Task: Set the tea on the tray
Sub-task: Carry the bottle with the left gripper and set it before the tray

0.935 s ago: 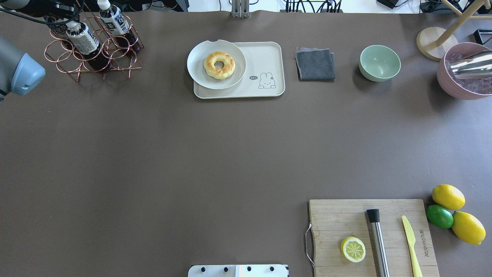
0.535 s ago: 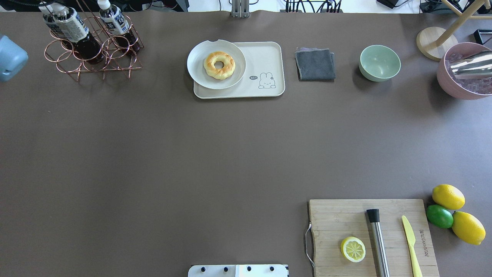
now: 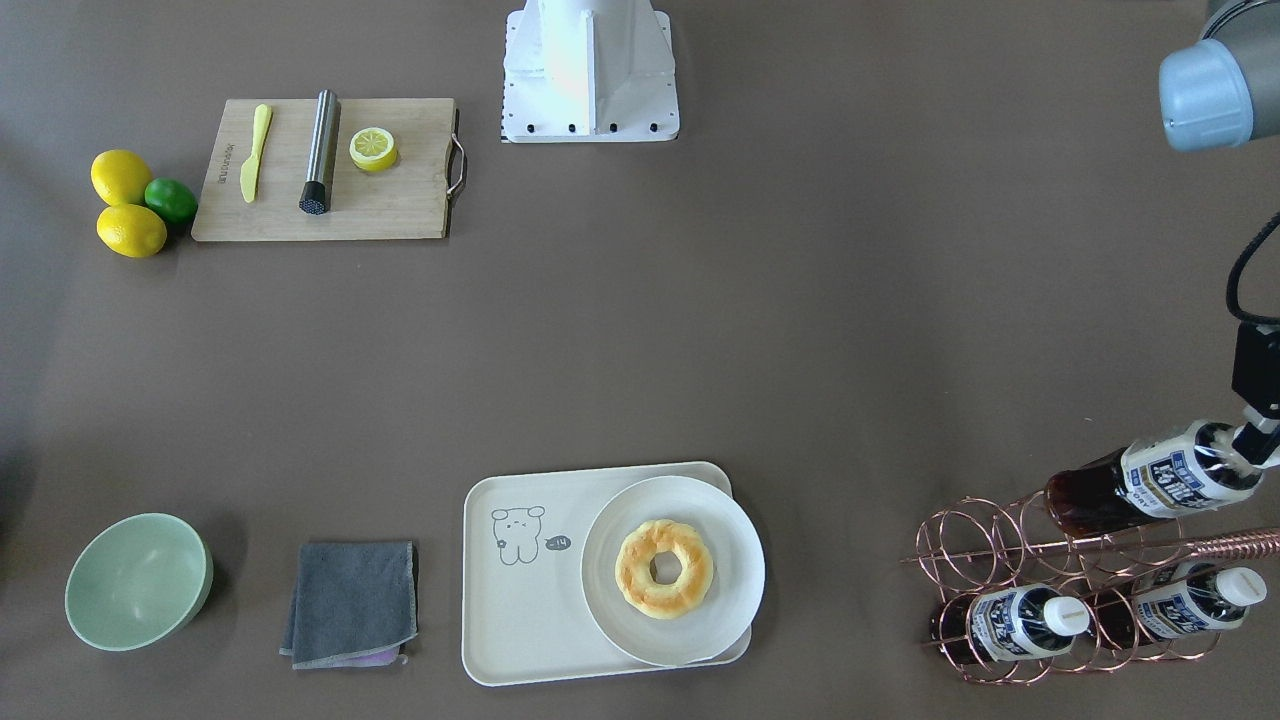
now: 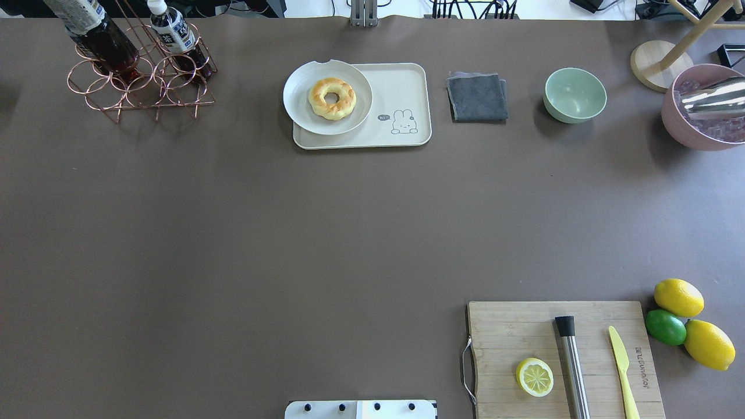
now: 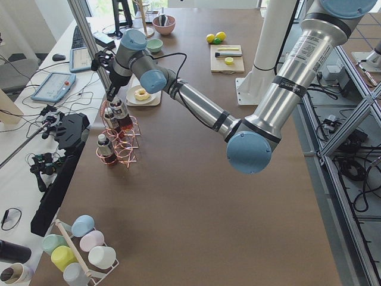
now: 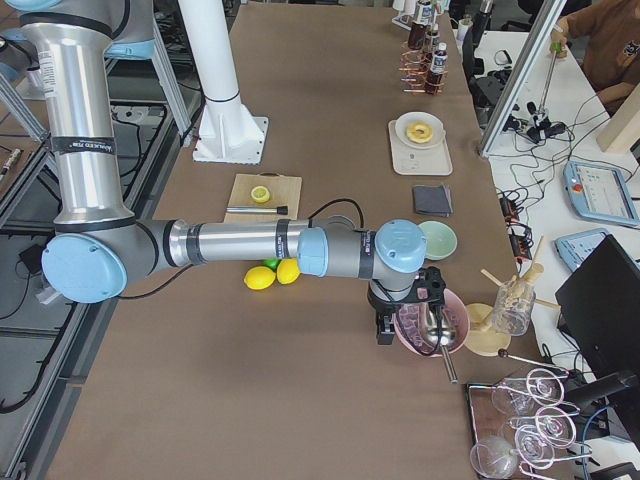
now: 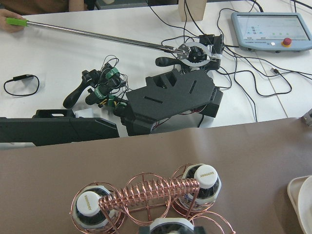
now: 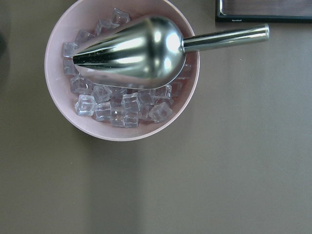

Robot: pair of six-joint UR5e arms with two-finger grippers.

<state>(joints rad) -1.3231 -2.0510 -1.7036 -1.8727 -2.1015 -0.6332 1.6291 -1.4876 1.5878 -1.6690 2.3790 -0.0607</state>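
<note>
Up at the counter's far left corner, the left claw is clamped on the cap end of the tea. The bottle hangs tilted from it, dark base lowest and over the rings of a copper wire rack. Whether the base is clear of the wire I cannot tell. Two like bottles lie in the rack just beside it. In the left wrist view their white caps read "SUNTORY". The white labels carry dark-blue print too small to make out.

Outward lies a plain brown counter. The tray sits well apart from the tea, along the same far edge towards the middle. It bears a white plate with a doughnut on one half. On its bare half are the little drawn animal and a speech bubble too small to read. Past it come a folded grey cloth and a green bowl. The wooden cutting board has burnt-in lettering along one edge that I cannot read.

The right claw hangs over the counter beside a pink bowl of ice cubes with a steel scoop in it. Its fingers are wide apart.

Beyond the counter's edge is a white desk with black cables, a teach pendant and a long metal rod.
</note>
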